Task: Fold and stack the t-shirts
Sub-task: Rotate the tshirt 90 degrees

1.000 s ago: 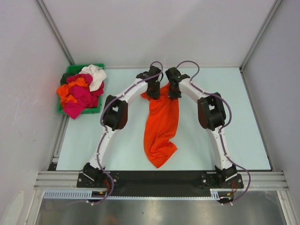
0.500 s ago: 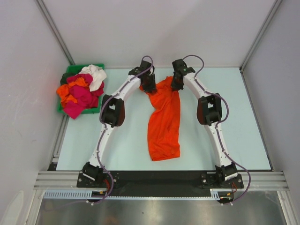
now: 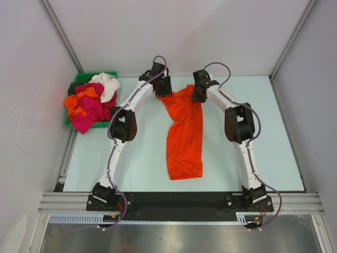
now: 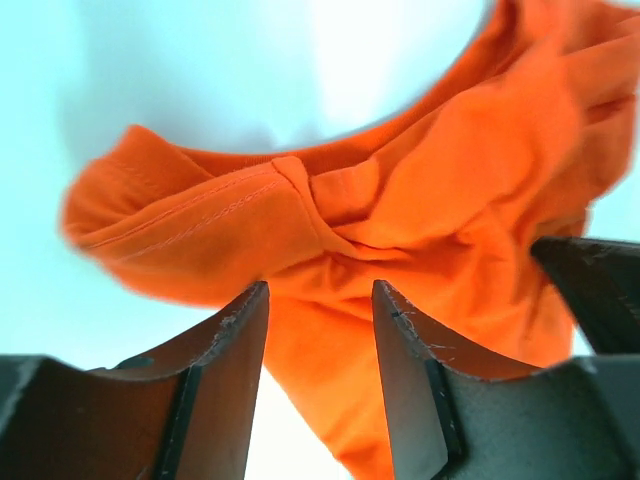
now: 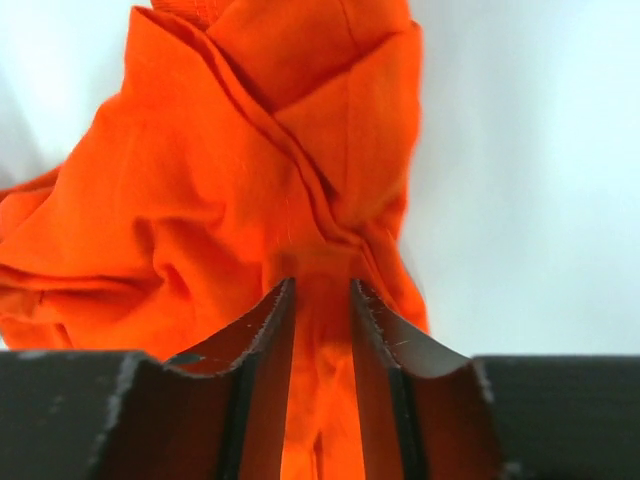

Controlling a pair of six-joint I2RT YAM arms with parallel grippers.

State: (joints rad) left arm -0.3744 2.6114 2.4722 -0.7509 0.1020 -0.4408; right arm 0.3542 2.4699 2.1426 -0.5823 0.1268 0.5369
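Though pale, tabletop (image 3: 263,158) beneath orange t-shirt (image 3: 185,137), white walls (image 3: 184,37).

plain orange t-shirt (image 3: 184,139), green bin (image 3: 80,78)

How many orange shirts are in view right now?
2. One long orange shirt lies on the table, centre; one crumpled orange shirt sits in the pile in the green bin, far left. Others may be buried there.
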